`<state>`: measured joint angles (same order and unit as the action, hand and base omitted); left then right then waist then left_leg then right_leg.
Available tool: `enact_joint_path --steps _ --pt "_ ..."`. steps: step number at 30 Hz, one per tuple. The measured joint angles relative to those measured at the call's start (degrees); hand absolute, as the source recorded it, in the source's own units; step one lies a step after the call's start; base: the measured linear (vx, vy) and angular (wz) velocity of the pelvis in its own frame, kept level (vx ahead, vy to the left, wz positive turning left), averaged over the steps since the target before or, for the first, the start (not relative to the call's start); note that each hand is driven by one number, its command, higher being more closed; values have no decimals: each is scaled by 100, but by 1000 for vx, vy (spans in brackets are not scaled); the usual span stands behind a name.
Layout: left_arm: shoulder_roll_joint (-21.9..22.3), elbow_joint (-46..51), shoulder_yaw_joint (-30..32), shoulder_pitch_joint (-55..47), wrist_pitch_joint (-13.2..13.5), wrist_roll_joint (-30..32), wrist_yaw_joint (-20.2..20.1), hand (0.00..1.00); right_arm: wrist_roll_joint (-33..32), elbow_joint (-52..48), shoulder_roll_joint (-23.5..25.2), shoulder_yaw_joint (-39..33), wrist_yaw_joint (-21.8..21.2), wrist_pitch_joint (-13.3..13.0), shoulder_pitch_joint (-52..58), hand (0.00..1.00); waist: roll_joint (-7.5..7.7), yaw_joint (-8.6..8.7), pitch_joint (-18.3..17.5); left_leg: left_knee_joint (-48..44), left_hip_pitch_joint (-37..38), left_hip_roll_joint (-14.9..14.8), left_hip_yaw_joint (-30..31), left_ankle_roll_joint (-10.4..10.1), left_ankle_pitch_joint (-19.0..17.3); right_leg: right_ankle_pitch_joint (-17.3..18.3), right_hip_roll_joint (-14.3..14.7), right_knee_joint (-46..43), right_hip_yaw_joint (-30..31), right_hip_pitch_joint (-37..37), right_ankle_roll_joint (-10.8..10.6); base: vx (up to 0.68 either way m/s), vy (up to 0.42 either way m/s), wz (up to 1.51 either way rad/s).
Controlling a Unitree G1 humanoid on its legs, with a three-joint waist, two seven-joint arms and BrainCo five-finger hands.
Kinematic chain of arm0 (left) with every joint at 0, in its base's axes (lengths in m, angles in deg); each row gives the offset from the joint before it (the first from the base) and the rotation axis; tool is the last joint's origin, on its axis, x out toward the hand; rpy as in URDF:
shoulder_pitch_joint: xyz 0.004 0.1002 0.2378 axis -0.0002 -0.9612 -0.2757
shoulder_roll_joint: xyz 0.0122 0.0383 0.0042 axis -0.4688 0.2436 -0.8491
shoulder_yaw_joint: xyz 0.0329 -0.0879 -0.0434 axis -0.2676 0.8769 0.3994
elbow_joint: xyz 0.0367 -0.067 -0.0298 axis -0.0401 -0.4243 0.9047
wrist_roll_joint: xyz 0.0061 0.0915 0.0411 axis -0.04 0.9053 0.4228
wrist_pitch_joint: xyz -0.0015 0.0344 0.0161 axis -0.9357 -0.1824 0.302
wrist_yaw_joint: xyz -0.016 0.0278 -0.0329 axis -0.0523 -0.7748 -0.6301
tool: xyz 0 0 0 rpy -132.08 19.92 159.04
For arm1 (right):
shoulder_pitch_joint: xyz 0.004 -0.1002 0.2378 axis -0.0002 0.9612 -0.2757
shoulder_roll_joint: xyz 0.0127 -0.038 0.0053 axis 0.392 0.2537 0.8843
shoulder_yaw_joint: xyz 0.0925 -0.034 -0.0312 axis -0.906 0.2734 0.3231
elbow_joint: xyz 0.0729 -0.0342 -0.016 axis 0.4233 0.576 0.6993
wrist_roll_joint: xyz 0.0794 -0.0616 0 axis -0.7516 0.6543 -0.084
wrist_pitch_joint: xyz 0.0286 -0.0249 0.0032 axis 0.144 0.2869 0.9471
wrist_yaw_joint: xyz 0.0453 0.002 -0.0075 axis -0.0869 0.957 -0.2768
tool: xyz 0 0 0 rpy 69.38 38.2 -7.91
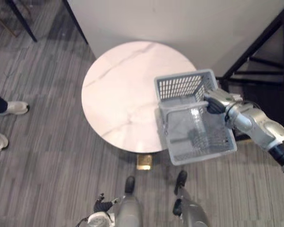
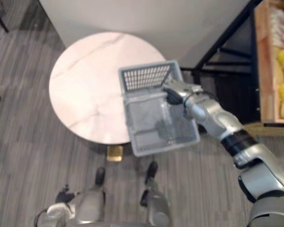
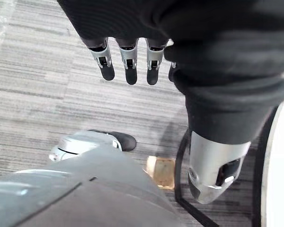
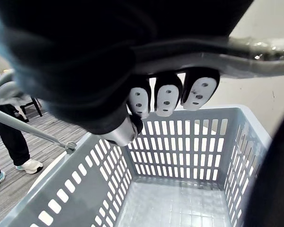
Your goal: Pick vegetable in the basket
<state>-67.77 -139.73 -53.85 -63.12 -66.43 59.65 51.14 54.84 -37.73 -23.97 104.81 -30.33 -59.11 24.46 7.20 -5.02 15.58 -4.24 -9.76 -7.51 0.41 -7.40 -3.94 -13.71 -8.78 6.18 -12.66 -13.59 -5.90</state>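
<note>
Gripping basket (image 1: 182,87) by handle (image 1: 182,108) | right hand (image 1: 217,103) curled round it, arm outstretched | left hand (image 1: 103,206) low, fingers (image 3: 128,59) relaxed

a: what stands on the grey striped floor (image 1: 47,165)?
b: a round white marble table (image 1: 118,90) on a thin black base, with a black frame (image 1: 255,52) to its right.
a: anyone around?
b: a person's white shoes (image 1: 12,108), far left, well apart from the table.
</note>
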Motion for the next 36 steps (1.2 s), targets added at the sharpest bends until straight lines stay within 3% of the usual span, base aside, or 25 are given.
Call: enact_joint_path --steps 7,13,17,21,22,23,24,25,26,28,29,30,31,32,33,34,36 --pt "16 -74 140 -362 -39 219 -175 0 -1 -857 -619 5 -220 -416 841 100 48 23 -476 242 418 -103 -309 -19 13 122 120 0 212 131 59 6 -19 -19" --pt "120 -85 253 -655 -75 218 -209 0 -6 -1003 -749 -2 -312 -564 1671 100 40 42 -753 222 763 -254 -496 -132 -86 198 259 -1 382 366 107 48 -26 -19" --pt "126 -57 236 -723 -133 220 -278 0 11 -995 -746 -244 -308 -576 2155 100 -37 66 -786 -629 681 -388 -663 -127 -649 241 366 -50 578 561 94 6 31 -34" --pt "96 5 139 -745 -151 324 -293 0 193 -1146 -745 -750 -285 -541 2489 100 -136 276 -789 -1620 381 -454 -974 -34 -1209 309 378 -593 1025 213 -2 -54 102 -49" --pt "48 53 113 -745 -148 390 -295 0 316 -1196 -747 -867 -275 -515 2490 100 -127 325 -799 -2039 136 -444 -1188 66 -1409 290 356 -680 1237 -27 -106 -220 245 -99" --pt "-52 162 66 -724 -140 394 -309 0 399 -1317 -739 -921 -242 -414 2510 100 82 348 -758 -2371 -97 -274 -1461 339 -1510 391 196 -534 1432 -235 -261 -237 241 -97" --pt "-86 160 16 -709 -148 405 -317 0 411 -1328 -712 -908 -235 -384 2532 100 8 351 -819 -2260 -89 -211 -1641 496 -1456 547 98 -272 1258 -204 -361 -273 267 -131" --pt "-3 139 -14 -656 -153 448 -330 0 537 -1320 -666 -789 -236 -323 2462 100 -108 295 -797 -1982 46 -418 -2218 573 -1342 916 -9 -725 417 -442 48 -192 211 -158" --pt "48 139 7 -667 -154 477 -308 0 599 -1316 -658 -585 -222 -345 2272 100 -294 254 -699 -1992 149 -607 -2567 607 -1332 980 -126 -2430 -469 -751 770 -157 207 -162" --pt "32 147 -29 -784 -157 549 -299 0 600 -1285 -558 -420 -196 -372 2223 100 -277 258 -699 -2004 376 -620 -2913 693 -1376 1351 -501 -3949 -1251 -613 1143 -121 212 -130" --pt "0 140 -42 -775 -173 563 -302 0 614 -1242 -432 -411 -195 -438 2159 100 -236 210 -706 -2038 530 -606 -3419 823 -1465 1312 -694 -4028 -1742 -610 1240 -151 168 -132" --pt "-2 131 -41 -736 -182 575 -304 0 617 -1214 -362 -412 -193 -440 2126 100 -229 228 -714 -2003 570 -582 -3604 845 -1482 1177 -571 -3692 -1829 -570 1185 -195 114 -178" --pt "24 53 10 -720 -187 611 -309 0 628 -1107 -169 -332 -195 -432 1983 100 -324 57 -785 -1674 669 -767 -4117 880 -1345 985 -114 -2696 -1760 -288 1162 -152 67 -150" --pt "69 14 31 -690 -174 612 -321 0 629 -1092 -151 -276 -194 -435 1919 100 -350 -11 -781 -1509 740 -745 -4378 875 -1256 1231 -188 -3172 -1928 -276 1356 -149 74 -174" --pt "110 13 -69 -699 -170 613 -342 0 625 -1082 -132 -229 -176 -444 1900 100 -333 53 -795 -1236 910 -594 -4618 920 -1098 1692 -499 -3792 -2267 -50 1231 -114 55 -134" --pt "122 9 -193 -698 -181 606 -359 0 625 -1021 -75 -210 -174 -440 1884 100 -287 52 -827 -1188 936 -556 -4886 932 -1063 1932 -666 -3748 -2399 308 849 -112 16 -117" --pt "116 13 -219 -694 -179 611 -366 0 650 -956 66 -189 -175 -409 1855 100 -225 -13 -868 -1230 882 -553 -5321 960 -1047 2099 -700 -3115 -2569 622 542 -90 -115 -120"
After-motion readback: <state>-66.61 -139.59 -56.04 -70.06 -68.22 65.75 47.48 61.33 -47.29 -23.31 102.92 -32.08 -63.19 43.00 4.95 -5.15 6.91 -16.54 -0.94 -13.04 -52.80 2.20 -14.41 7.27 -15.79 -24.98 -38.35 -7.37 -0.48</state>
